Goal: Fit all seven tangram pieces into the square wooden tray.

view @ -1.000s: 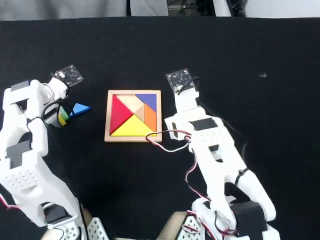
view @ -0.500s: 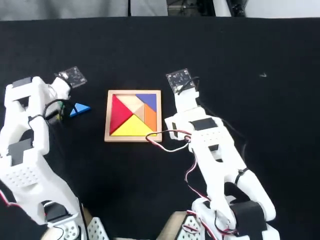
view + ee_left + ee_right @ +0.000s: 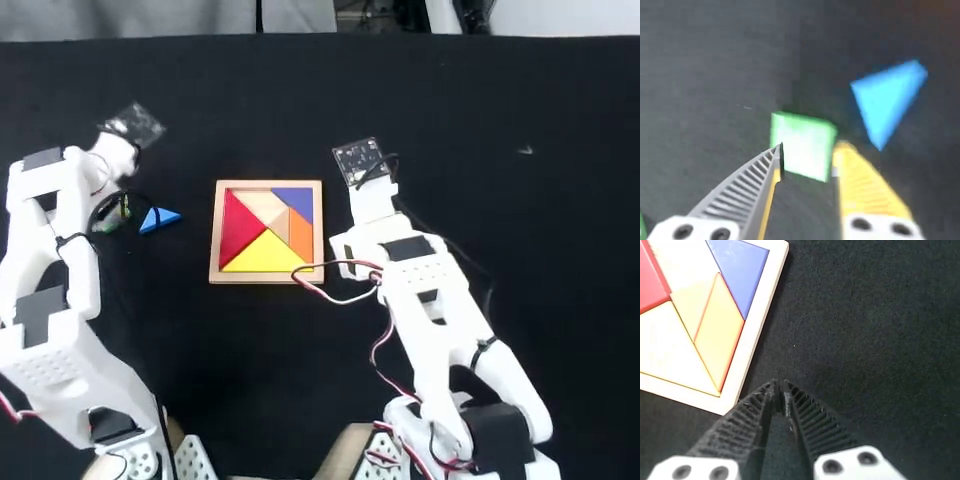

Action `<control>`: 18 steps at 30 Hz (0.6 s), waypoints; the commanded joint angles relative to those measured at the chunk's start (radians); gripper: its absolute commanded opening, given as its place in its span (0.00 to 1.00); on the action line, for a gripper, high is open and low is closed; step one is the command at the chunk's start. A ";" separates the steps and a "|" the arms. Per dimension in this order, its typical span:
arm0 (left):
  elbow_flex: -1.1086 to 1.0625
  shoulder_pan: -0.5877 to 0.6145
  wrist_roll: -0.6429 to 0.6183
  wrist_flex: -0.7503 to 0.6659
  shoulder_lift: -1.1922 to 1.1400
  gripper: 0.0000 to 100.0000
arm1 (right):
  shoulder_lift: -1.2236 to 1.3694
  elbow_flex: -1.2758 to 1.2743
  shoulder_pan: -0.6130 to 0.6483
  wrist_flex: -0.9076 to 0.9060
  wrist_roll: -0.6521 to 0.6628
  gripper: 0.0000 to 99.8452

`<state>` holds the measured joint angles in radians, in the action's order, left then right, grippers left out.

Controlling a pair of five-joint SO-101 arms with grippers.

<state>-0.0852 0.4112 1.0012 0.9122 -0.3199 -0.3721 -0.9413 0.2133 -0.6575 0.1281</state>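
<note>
The square wooden tray (image 3: 266,184) lies mid-table and holds red, yellow, pale, orange and blue pieces. Left of it on the black cloth sits a small blue triangle (image 3: 159,219). My left gripper (image 3: 112,216) is further left, half open with a green square (image 3: 802,145) between its grey and yellow fingers, with the blue triangle (image 3: 890,100) just beyond. My right gripper (image 3: 780,390) is shut with nothing in it, hanging just off the tray's right rim (image 3: 760,350) near the orange piece (image 3: 720,330).
Black cloth covers the whole table. The right arm (image 3: 385,225) stands close against the tray's right side, with a loose cable (image 3: 340,280) curling past the tray's near right corner. Open cloth stretches to the far right.
The left arm has risen and moved slightly forward with its fingers half open. The blue triangle, the tray and the right arm have stayed put.
</note>
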 commanded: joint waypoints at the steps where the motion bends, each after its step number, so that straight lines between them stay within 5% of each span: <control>1: 0.061 0.050 -0.207 -0.226 -0.002 0.25 | -0.051 0.008 -0.008 0.018 0.011 0.02; 4: 0.054 0.091 -0.238 -0.344 -0.038 0.25 | -0.051 0.008 -0.008 0.018 0.011 0.02; 11: 0.051 0.134 -0.106 -0.344 -0.141 0.25 | -0.051 0.008 -0.008 0.018 0.011 0.02; 18: 0.048 0.124 -0.015 -0.103 -0.094 0.25 | -0.051 0.008 -0.008 0.018 0.011 0.02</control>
<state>-0.0667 0.5355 0.9244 0.6989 -0.4672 -0.3721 -0.9413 0.2133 -0.6575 0.1281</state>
